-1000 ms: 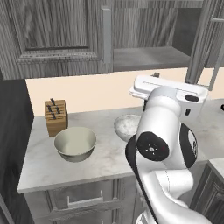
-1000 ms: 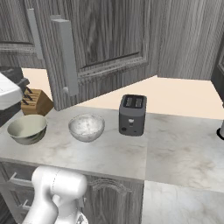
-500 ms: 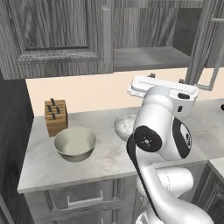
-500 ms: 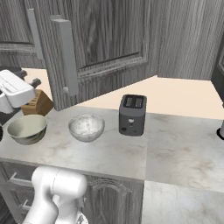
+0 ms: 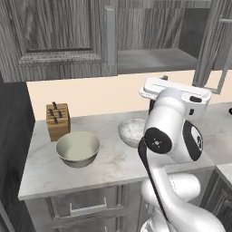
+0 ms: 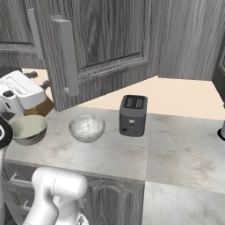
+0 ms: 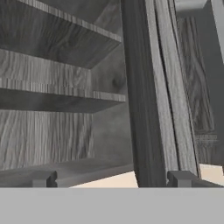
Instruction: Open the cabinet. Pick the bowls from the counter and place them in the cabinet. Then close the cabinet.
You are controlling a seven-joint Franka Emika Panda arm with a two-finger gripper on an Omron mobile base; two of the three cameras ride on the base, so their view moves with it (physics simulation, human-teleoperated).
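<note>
The cabinet (image 5: 54, 36) stands open, only the right door swung out and its grey shelf (image 5: 154, 59) bare. On the counter (image 5: 113, 167) the beige-olive bowl (image 5: 78, 148) sits left of the white-grey marbled bowl (image 5: 132, 130), which my arm partly covers. Both bowls show again from the right: the beige-olive bowl (image 6: 28, 129) and the marbled bowl (image 6: 87, 127). My gripper (image 7: 111, 180) is open, fingertips (image 7: 41, 179) wide apart with nothing between them. It is raised above the bowls and faces the cabinet's shelves (image 7: 52, 100) and a door edge (image 7: 140, 87).
A wooden knife block (image 5: 58, 120) stands behind the beige-olive bowl. A dark toaster (image 6: 133, 115) sits right of the marbled bowl. The left door with its bar handle (image 6: 68, 57) is closed. The open right door (image 5: 213, 41) hangs beside my arm.
My hand has shifted slightly up and to the right, coming further into the right base view. Both bowls and the doors have stayed put.
</note>
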